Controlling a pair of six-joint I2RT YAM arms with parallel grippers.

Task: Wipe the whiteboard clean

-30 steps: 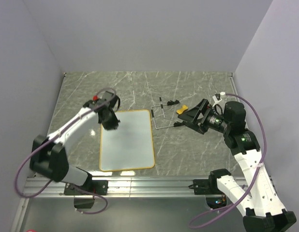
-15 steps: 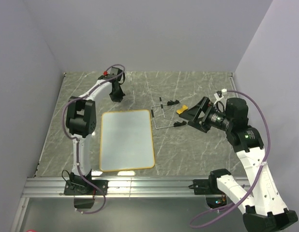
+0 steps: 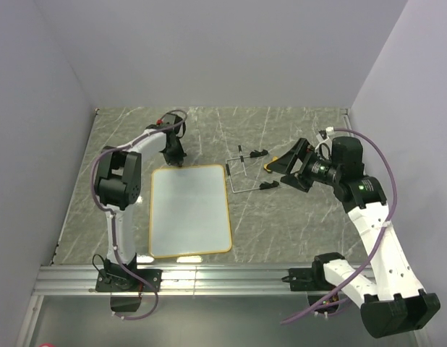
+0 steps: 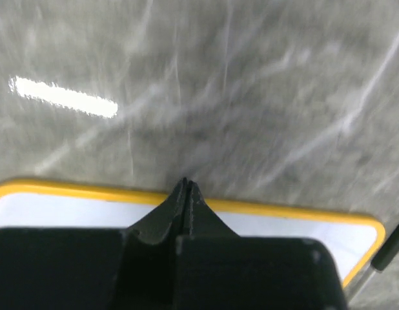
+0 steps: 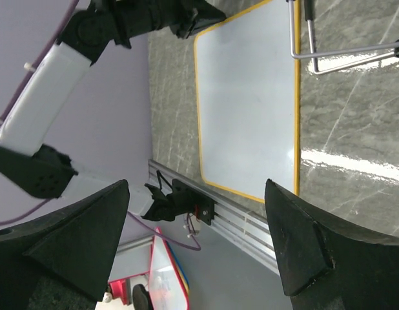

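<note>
Find whiteboard (image 3: 189,210) flat on table (image 3: 296,224), left of centre – face apparently free of marks. Note left gripper (image 3: 176,159) clenched on nothing, tips at far yellow rim. Note right gripper (image 3: 286,172) spread wide, empty, high above eraser (image 3: 270,165) and wire stand (image 3: 241,177). Beware shoving unpinned board sideways with closed tips – or nudging stand, flicking eraser away on clumsy grasp.

The scene is evenly lit; the left wrist view is blurred, and glare is thrown on the table (image 4: 264,64) at upper left.
</note>
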